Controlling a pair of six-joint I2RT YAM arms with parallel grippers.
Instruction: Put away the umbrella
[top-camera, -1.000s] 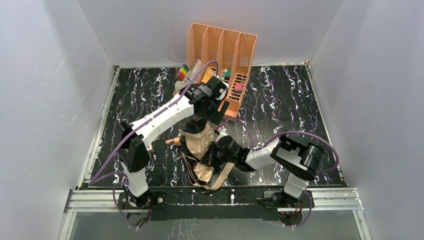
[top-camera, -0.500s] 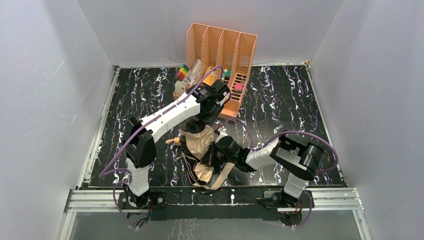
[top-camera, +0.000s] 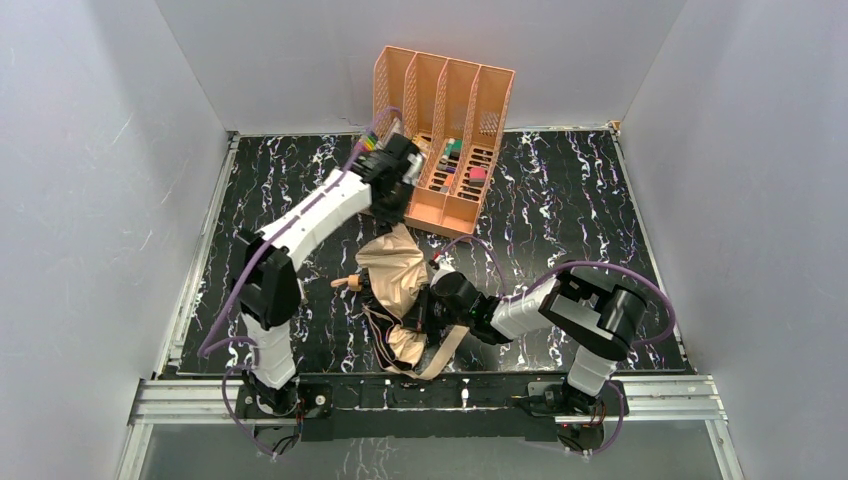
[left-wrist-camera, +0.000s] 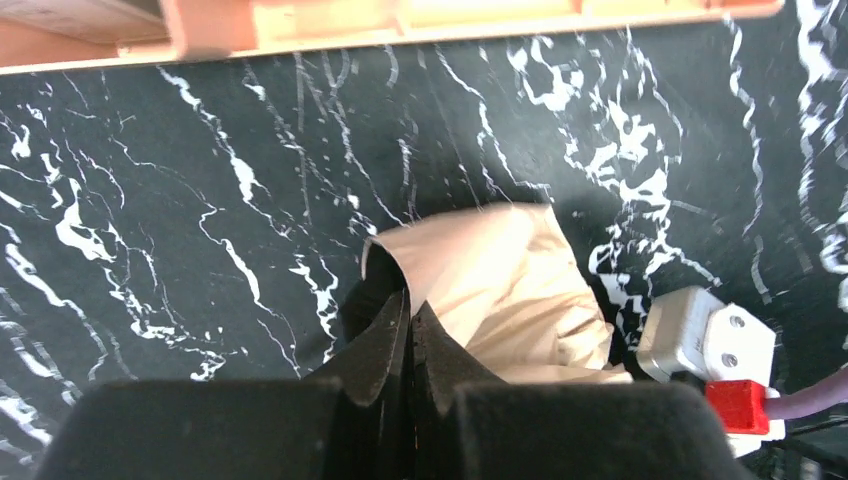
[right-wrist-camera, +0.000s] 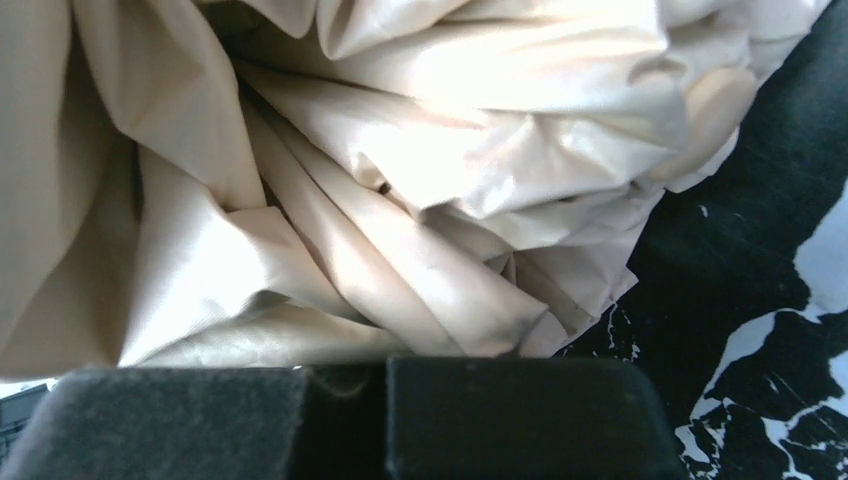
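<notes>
The umbrella (top-camera: 393, 280) lies crumpled at the middle of the table, tan fabric up, black edges and thin ribs showing, with its short handle (top-camera: 347, 283) pointing left. My left gripper (top-camera: 390, 195) hangs behind it, beside the organizer, shut on a fold of the tan fabric. In the left wrist view its closed tips (left-wrist-camera: 410, 310) pinch a raised fold of the umbrella (left-wrist-camera: 500, 285). My right gripper (top-camera: 420, 310) is at the canopy's right side. The right wrist view is filled with tan folds (right-wrist-camera: 400, 180), which lie beyond the fingertips of the shut right gripper (right-wrist-camera: 345, 375).
A peach file organizer (top-camera: 445, 110) stands at the back centre, small items in its slots, and its base edge (left-wrist-camera: 300, 25) shows in the left wrist view. Coloured markers (top-camera: 366, 147) sit at its left. White walls close in the black marbled table (top-camera: 580, 200).
My left gripper has come down a little, swung back and left beside the organizer, and gone from open to shut. The right gripper has stayed put, and the umbrella's back flap has been pulled up towards the left gripper.
</notes>
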